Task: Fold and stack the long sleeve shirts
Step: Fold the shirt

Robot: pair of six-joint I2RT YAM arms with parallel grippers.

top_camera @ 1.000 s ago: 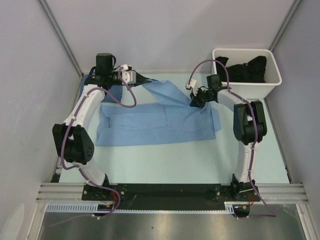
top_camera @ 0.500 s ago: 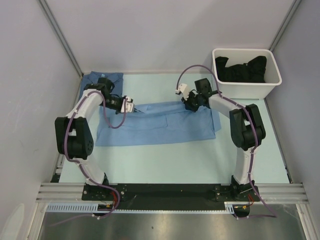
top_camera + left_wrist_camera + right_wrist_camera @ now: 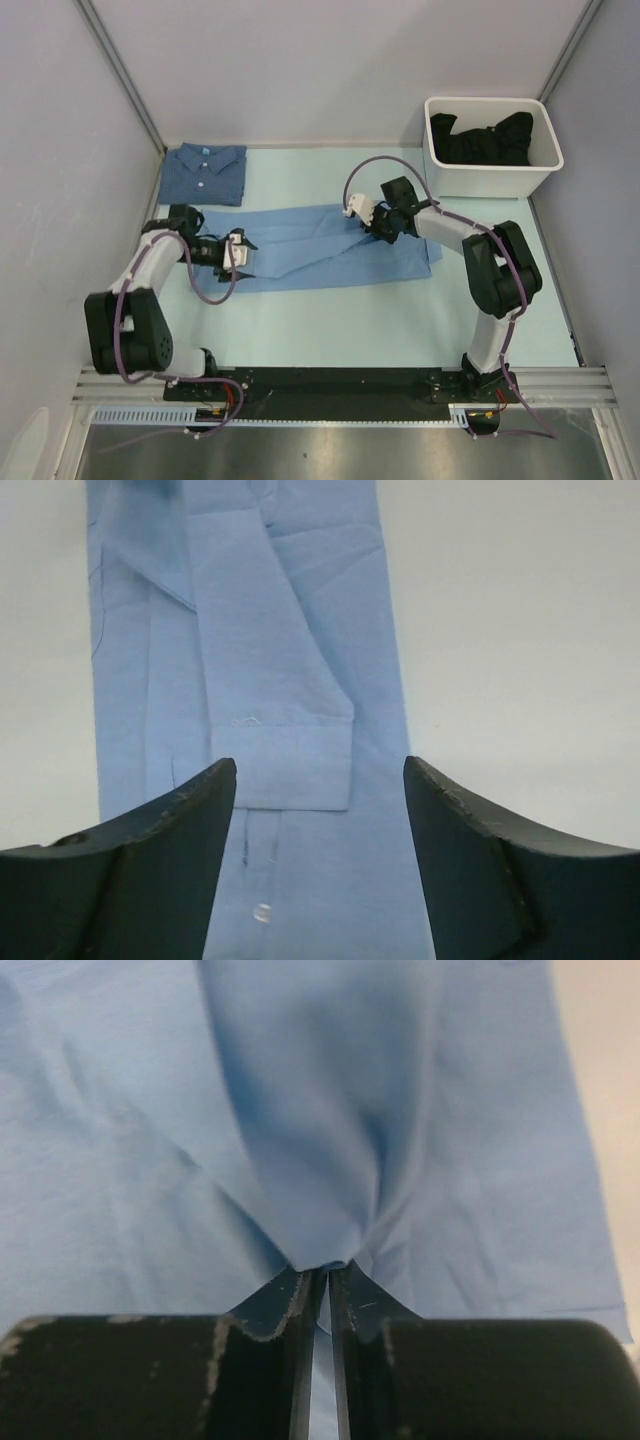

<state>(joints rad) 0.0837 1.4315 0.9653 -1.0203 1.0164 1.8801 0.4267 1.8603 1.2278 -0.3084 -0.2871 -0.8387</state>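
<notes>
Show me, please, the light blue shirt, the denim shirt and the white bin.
light blue shirt [image 3: 320, 262]: top view, middle of its folded body.
denim shirt [image 3: 205, 175]: top view, its buttoned front.
white bin [image 3: 485, 180]: top view, its near wall.

We find no text, brand, number or sign that we can read in any view, and the only label we see, a small turquoise tag [image 3: 205, 151] at the neck of the darker blue shirt [image 3: 205, 175], is too small to make out.
</notes>
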